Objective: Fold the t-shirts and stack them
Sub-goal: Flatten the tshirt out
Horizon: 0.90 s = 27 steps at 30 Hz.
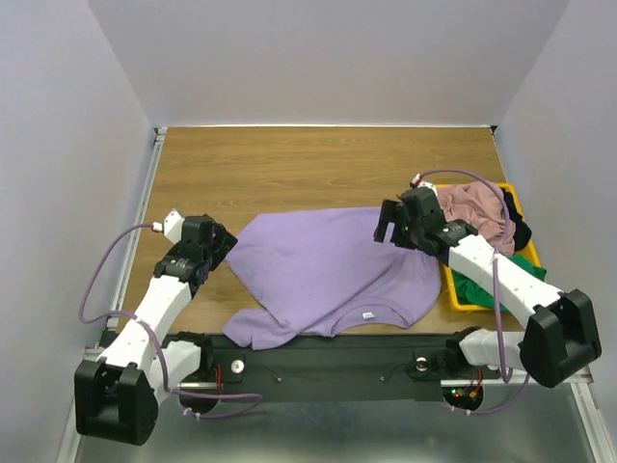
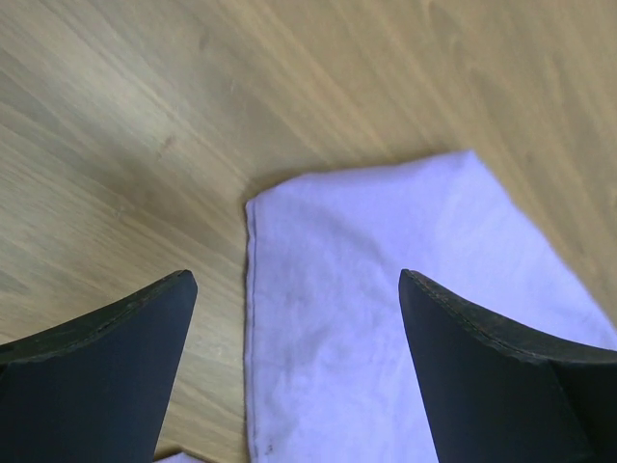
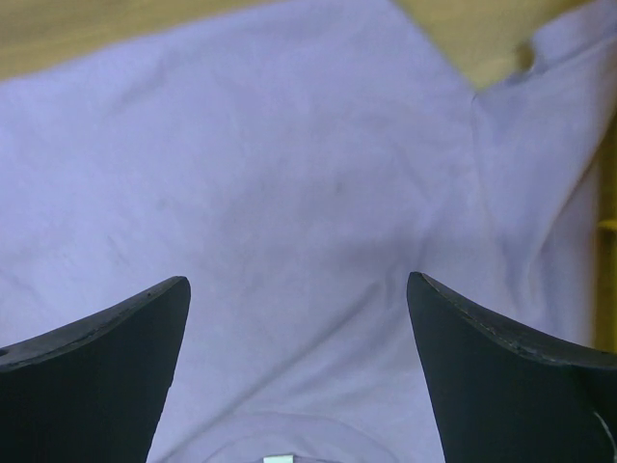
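While the lavender t-shirt (image 1: 333, 275) lies spread and unfolded on the wooden table (image 1: 289, 169), collar label (image 1: 367, 314) toward the arm bases, you have both grippers poised over it with nothing held. The left gripper (image 1: 224, 241) hangs with its jaws apart, straddling the shirt's left corner, one finger over bare wood and the other over cloth. The right gripper (image 1: 388, 227), jaws likewise apart, sits above the far right part of the shirt, with cloth filling almost all of its wrist view. The chief risk is an uneven grasp. If you close the left jaws as they stand, they may catch only the hem's edge, which could slip out in the lift. If you close the right jaws over open fabric, they would likely gather a bunch and put a crease across the fold. The shirt's right edge lies just beside the yellow tray (image 1: 453, 289), which holds the pink shirt (image 1: 472, 207), green shirt (image 1: 477, 285) and black shirt (image 1: 521, 234). Whether it touches the rim cannot be told, and a sideways drag there could snag it.
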Motion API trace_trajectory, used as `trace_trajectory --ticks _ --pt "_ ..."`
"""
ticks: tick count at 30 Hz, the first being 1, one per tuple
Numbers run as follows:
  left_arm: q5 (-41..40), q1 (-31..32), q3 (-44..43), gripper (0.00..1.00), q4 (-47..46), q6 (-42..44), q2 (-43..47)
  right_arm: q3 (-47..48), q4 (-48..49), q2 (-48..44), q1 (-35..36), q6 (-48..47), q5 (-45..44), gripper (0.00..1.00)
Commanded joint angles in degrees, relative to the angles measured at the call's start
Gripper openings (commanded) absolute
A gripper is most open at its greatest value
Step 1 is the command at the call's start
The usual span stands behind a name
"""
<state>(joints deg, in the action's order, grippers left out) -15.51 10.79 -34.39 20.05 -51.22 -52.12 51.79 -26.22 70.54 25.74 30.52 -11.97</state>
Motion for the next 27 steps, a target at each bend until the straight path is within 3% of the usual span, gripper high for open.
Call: trace_trajectory --ticks 1,8,13,14,16,17,19,21,27 --pt "5.39 0.02 2.75 0.99 -6.51 2.44 -3.07 -3.88 1.26 1.70 1.51 6.03 3.62 1.00" --pt "10.76 1.08 1.61 0.97 -15.30 4.90 -14.84 -0.83 2.05 14.08 1.69 9.03 -1.56 1.00" --pt "10.42 2.49 -3.65 0.75 -17.94 6.22 -26.88 7.78 2.75 26.82 1.16 7.37 -4.55 1.00" --pt "10.24 2.57 -4.36 0.63 -18.03 6.40 -29.94 9.54 2.75 29.10 0.37 6.92 -4.73 1.00" --pt "9.54 2.49 -6.81 0.54 -18.03 7.01 -32.77 15.34 2.84 35.41 -0.59 5.00 -5.08 1.00" --pt "9.01 2.49 -7.70 0.26 -17.77 7.27 -35.13 17.19 2.84 37.37 -1.47 4.29 -5.61 1.00" --pt "8.83 2.49 -10.15 0.00 -17.68 7.28 -37.95 24.10 3.10 43.41 -2.70 0.70 -6.40 1.00" --pt "8.30 2.49 -11.83 0.00 -17.68 7.37 -39.28 29.74 4.06 47.65 -3.67 -3.26 -5.35 1.00" --pt "6.63 2.49 -17.37 0.00 -14.43 6.49 -38.68 58.48 4.95 62.32 -6.49 -19.16 -5.70 1.00"
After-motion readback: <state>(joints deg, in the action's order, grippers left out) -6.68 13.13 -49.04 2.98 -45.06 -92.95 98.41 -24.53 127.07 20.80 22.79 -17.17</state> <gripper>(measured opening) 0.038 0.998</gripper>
